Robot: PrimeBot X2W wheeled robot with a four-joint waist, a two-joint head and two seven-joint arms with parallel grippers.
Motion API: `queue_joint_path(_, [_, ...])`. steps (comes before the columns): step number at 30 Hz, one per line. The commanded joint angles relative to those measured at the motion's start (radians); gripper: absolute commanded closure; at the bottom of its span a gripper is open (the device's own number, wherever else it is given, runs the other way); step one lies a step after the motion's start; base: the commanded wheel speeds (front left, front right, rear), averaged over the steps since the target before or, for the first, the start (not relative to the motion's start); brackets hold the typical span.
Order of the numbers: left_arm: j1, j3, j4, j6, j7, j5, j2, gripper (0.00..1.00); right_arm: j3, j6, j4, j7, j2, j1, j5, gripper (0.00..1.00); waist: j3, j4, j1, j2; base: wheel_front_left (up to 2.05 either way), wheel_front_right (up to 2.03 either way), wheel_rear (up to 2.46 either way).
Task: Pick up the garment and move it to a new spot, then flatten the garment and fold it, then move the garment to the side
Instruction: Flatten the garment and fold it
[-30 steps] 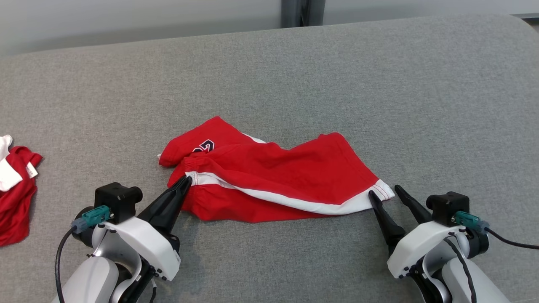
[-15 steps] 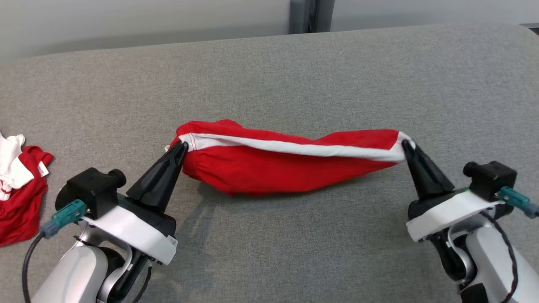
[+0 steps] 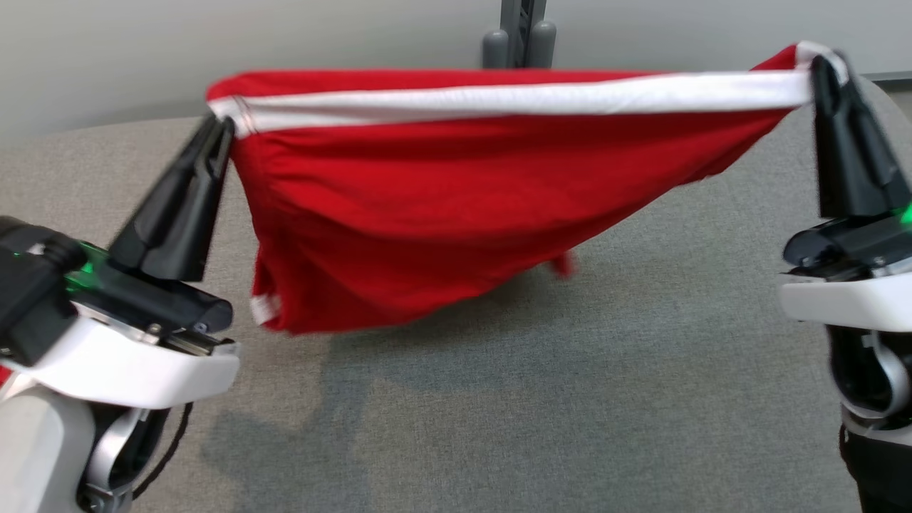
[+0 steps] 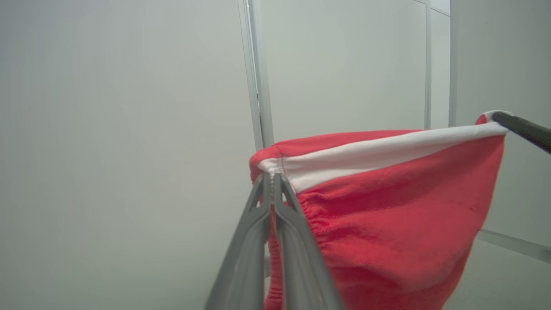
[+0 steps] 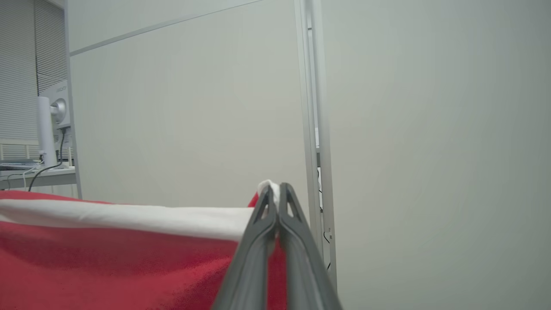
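1. The garment [image 3: 427, 214], red shorts with a white band [image 3: 513, 100], hangs in the air above the grey tabletop [image 3: 641, 370]. It is stretched between the two arms, and the cloth under the band sags down, deeper on the left side.
2. The left gripper [image 3: 217, 128] has its jaws clenched on the left end of the band. The right gripper [image 3: 819, 64] has its jaws clenched on the right end. In both wrist views the cloth sits right at the tips of the jaws.
3. I judge that the step in hand is to carry the garment to a new spot. Both arms should stay level and the same way apart, so the band stays tight but is not pulled out of these small pinches.
4. The hanging part should be clear of the tabletop before any sideways travel, or it may drag and fold under.
5. When lowering, it is better to let the lower edge touch first and then lay the rest down slowly, so less flattening is needed.
6. One second earlier the garment lay crumpled on the tabletop. The left jaws were already closed on it, and the right jaws stood released just beside its right corner.
7. Half a second earlier both jaws gripped it and it was only a little raised. Now it is much higher and the band is almost straight. The head camera has also moved.
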Motion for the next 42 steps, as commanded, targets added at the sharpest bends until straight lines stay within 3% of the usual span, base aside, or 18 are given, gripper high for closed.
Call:
queue_joint_path(1, [-0.020,0.019,-0.032,0.018,0.007,0.010,0.011,1.00,-0.026,0.000,-0.053,0.027,0.008,-0.006,-0.015,1.00,-0.008,0.003,0.0000,-0.0001,0.00,0.00,0.00])
queue_joint_path(8, [-0.035,0.043,-0.108,0.047,0.032,0.011,0.023,1.00,-0.067,0.000,-0.182,0.112,0.046,0.016,-0.043,1.00,-0.016,0.004,0.0000,-0.0001,0.00,0.00,0.00])
queue_joint_path(17, [-0.097,0.003,-0.032,0.013,0.042,-0.017,-0.004,1.00,-0.011,0.000,-0.085,0.125,0.031,-0.043,-0.095,1.00,0.029,0.001,0.0000,-0.0001,0.00,0.00,0.00])
queue_joint_path(21, [-0.200,-0.018,0.111,-0.040,0.029,-0.042,-0.024,1.00,0.040,0.000,0.043,0.089,0.026,-0.144,-0.100,1.00,0.074,-0.001,0.0000,-0.0001,0.00,0.00,0.00])
queue_joint_path(23, [-0.315,-0.029,0.247,-0.080,0.000,-0.040,-0.049,1.00,0.066,0.000,0.162,0.058,0.028,-0.254,-0.089,1.00,0.109,0.000,0.0000,-0.0001,0.00,0.00,0.00])
queue_joint_path(30, [-0.644,-0.062,0.609,-0.145,-0.083,-0.028,-0.124,1.00,0.101,0.000,0.477,-0.021,0.037,-0.587,-0.046,1.00,0.180,0.013,0.0000,-0.0001,0.00,0.00,0.00])
queue_joint_path(36, [-0.880,-0.085,0.903,-0.169,-0.167,-0.043,-0.167,1.00,0.095,0.000,0.735,-0.123,0.051,-0.841,-0.017,1.00,0.199,0.015,0.0000,-0.0001,0.00,0.00,0.00])
queue_joint_path(42, [-0.993,-0.112,1.174,-0.174,-0.178,-0.081,-0.199,1.00,0.030,0.000,0.970,-0.149,0.082,-0.971,0.023,1.00,0.184,0.010,0.0000,-0.0001,0.00,0.00,0.00])
